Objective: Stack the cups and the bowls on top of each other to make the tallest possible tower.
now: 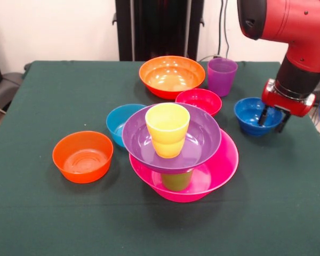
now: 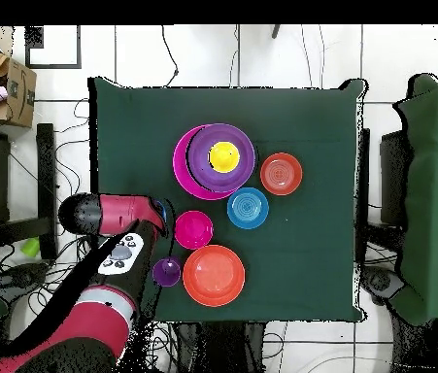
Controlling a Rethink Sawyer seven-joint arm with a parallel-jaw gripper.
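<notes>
The tower stands mid-table: the big pink bowl [image 1: 224,160] holds the lime green cup [image 1: 177,180], the big purple bowl [image 1: 202,140] rests on that cup, and the yellow cup [image 1: 167,129] stands in the purple bowl. The tower also shows in the overhead view [image 2: 220,155]. My gripper [image 1: 273,120] is at the right rim of the dark blue bowl [image 1: 250,114], with one finger inside the rim and one outside, set apart. The arm hides that bowl in the overhead view. The purple cup [image 1: 222,76], red bowl [image 1: 199,101], big orange bowl [image 1: 172,76], light blue bowl [image 1: 119,122] and small orange bowl [image 1: 83,156] stand loose.
The green table [image 1: 42,213] has its right edge close to my gripper. The robot's black pedestal [image 1: 159,26] stands behind the big orange bowl. The light blue bowl touches the tower's back left side. In the overhead view, other green tables flank the table.
</notes>
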